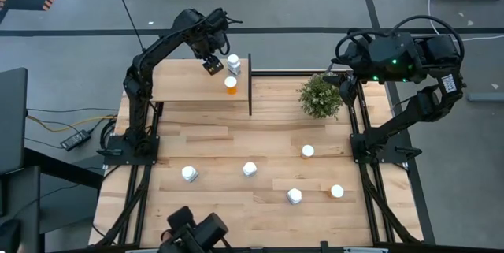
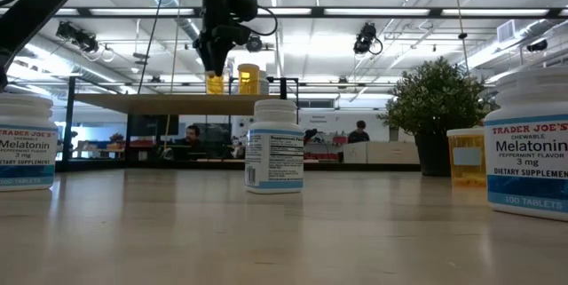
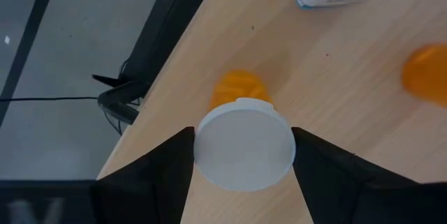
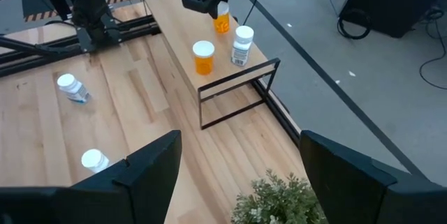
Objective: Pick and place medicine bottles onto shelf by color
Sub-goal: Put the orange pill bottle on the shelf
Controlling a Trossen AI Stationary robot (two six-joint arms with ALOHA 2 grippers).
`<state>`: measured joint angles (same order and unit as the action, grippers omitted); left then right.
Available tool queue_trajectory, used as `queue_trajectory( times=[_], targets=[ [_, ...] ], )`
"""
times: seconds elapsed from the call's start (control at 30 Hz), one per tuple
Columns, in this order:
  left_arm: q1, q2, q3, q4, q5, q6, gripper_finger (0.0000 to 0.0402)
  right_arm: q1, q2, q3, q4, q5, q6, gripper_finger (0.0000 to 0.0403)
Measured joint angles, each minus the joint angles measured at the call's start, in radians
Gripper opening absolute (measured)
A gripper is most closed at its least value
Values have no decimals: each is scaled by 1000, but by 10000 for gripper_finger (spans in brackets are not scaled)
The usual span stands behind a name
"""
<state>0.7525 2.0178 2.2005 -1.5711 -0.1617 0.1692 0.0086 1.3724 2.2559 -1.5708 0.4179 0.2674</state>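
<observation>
Centrally, an orange bottle (image 3: 244, 142) with a white cap stands on the shelf (image 1: 177, 83) between the fingers of the left gripper (image 1: 211, 65), which flank its cap closely on either side — whether they press it or have just let go cannot be told. Two more bottles already stand on the shelf near the black divider (image 1: 250, 85): a second orange bottle (image 1: 231, 84) and a white bottle (image 1: 234, 65), so three are up, or nearly so. Five bottles are left on the table (image 1: 205, 146), among them a capped bottle (image 1: 190, 173) at the left and another bottle (image 1: 337, 191) at the right, hence the task looks less than half done. Beside the divider stands a small plant (image 1: 320, 96); above it hangs the right gripper (image 4: 241, 155), its fingers wide apart and holding nothing. Only the left wrist view shows how the fingers bracket the cap; only the high view counts the bottles on the table — the low view instead reads the labels on the nearer bottles, and the right wrist view shows all three shelf bottles at once.
</observation>
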Motion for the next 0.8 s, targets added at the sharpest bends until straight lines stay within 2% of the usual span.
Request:
queue_trajectory(
  times=[0.8],
  targets=[
    [-5,0,0,0,28,38,234,0,0,0,0,-5,-10,298]
  ],
)
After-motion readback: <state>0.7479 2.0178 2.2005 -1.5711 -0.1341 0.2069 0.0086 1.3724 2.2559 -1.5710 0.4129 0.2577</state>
